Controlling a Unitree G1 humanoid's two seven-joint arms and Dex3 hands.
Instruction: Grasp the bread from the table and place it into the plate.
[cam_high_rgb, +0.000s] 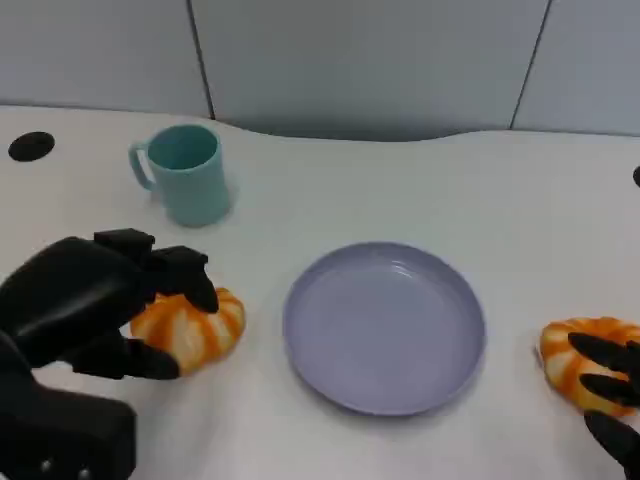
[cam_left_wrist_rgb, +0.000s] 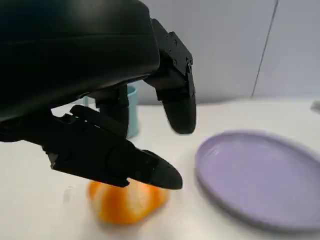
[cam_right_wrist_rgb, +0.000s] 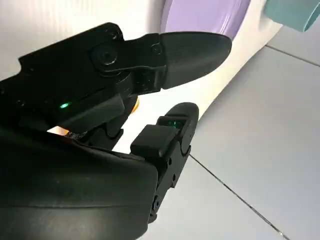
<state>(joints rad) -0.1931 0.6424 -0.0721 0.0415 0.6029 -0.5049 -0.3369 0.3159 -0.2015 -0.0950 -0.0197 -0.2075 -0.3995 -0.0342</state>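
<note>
Where the white table (cam_high_rgb: 420, 180) meets grey wall panels (cam_high_rgb: 370, 60), a lilac plate (cam_high_rgb: 385, 325) sits centre, teal mug (cam_high_rgb: 185, 172) behind and to its left.
Left hand (cam_high_rgb: 95, 300) over the left bread (cam_high_rgb: 190, 328), fingers (cam_left_wrist_rgb: 125, 162) spread above and beside it; contact uncertain. Right hand (cam_high_rgb: 612, 385) at the second bread (cam_high_rgb: 585, 358) by the right edge, fingertips on it, grip unclear. Both breads lie on the table, outside the plate.

Plate (cam_high_rgb: 385, 325): middle of the surface (cam_high_rgb: 520, 210), nothing in it.
Cup (cam_high_rgb: 185, 172): behind and to the left of the plate, well apart.
Left bread (cam_high_rgb: 200, 330): just left of the plate, under the left hand (cam_high_rgb: 85, 300).
Right bread (cam_high_rgb: 575, 365): right of the plate, beneath the right hand (cam_high_rgb: 612, 395).
</note>
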